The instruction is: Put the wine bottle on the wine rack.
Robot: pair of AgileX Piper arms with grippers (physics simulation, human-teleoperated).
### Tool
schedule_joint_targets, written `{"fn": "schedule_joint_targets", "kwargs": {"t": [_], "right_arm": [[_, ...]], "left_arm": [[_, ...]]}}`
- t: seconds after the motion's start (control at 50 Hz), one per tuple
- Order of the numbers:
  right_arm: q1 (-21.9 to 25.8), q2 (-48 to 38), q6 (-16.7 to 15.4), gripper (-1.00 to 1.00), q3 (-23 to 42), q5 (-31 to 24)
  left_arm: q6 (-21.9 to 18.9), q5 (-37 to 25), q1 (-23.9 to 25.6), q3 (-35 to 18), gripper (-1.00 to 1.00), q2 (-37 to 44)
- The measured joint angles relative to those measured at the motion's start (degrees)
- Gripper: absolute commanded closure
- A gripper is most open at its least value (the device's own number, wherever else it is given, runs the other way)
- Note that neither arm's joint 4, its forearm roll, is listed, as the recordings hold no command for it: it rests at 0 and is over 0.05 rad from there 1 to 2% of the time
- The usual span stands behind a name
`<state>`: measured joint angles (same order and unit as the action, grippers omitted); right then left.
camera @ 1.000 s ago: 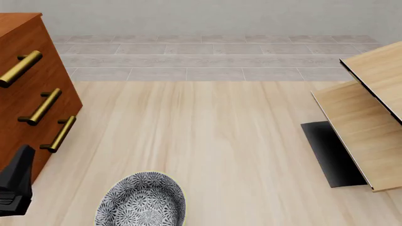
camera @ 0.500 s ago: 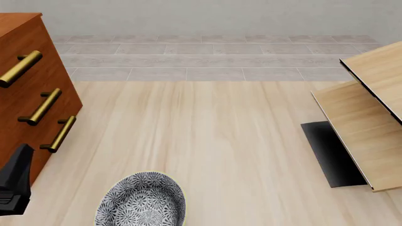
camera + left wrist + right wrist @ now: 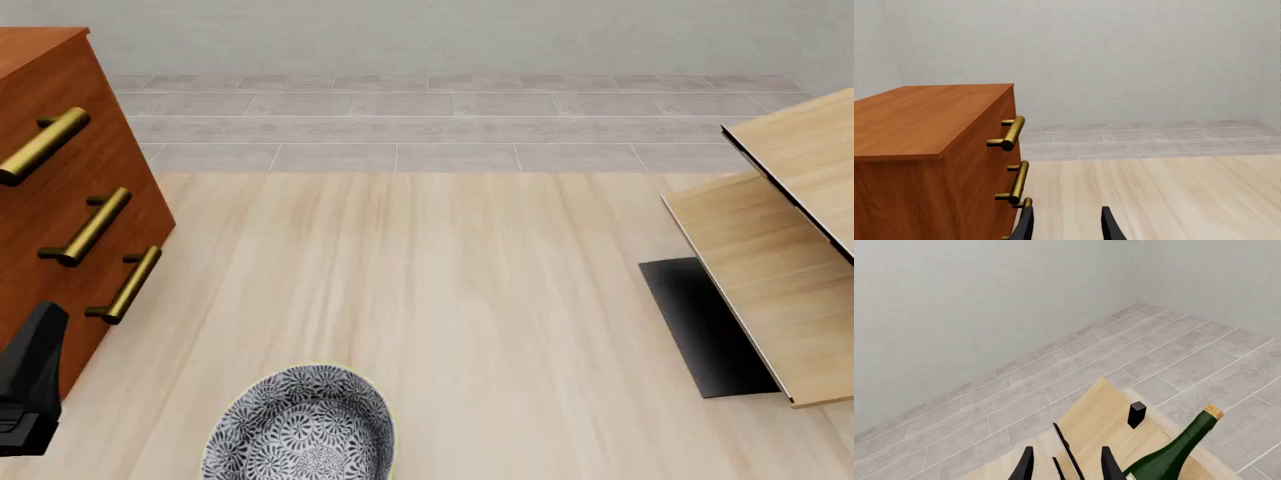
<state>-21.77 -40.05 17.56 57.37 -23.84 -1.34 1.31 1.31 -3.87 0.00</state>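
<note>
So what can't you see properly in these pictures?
- Bottle: right wrist view only; its lower body is cut off by the picture's edge.
- Rack: front view, right side cut off.
- Right gripper: absent from the front view.
- Left gripper: only fingertips show.
- Bowl: bottom cut off.

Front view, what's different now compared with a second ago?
Only the left arm moved: its black tip at the lower left edge slid slightly further left and up, along the frame's edge. The patterned bowl, drawer cabinet and wine rack stayed put. Nothing was grasped or released.
</note>
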Motion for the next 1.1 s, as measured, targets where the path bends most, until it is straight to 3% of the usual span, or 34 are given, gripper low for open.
{"fn": "schedule_joint_targets", "kwargs": {"t": [0.46,1.1], "right_arm": [[9.3,9.7,-4.6,-1.00,-3.6,-2.1],[20.9,27.5,-10.8,-1.00,-6.9,-11.4]], "left_arm": [[-0.9,-1.7,0.9,-1.9,-1.00,0.0],[-2.2,-6.1,3.2,-6.1,-1.00,0.0]]}}
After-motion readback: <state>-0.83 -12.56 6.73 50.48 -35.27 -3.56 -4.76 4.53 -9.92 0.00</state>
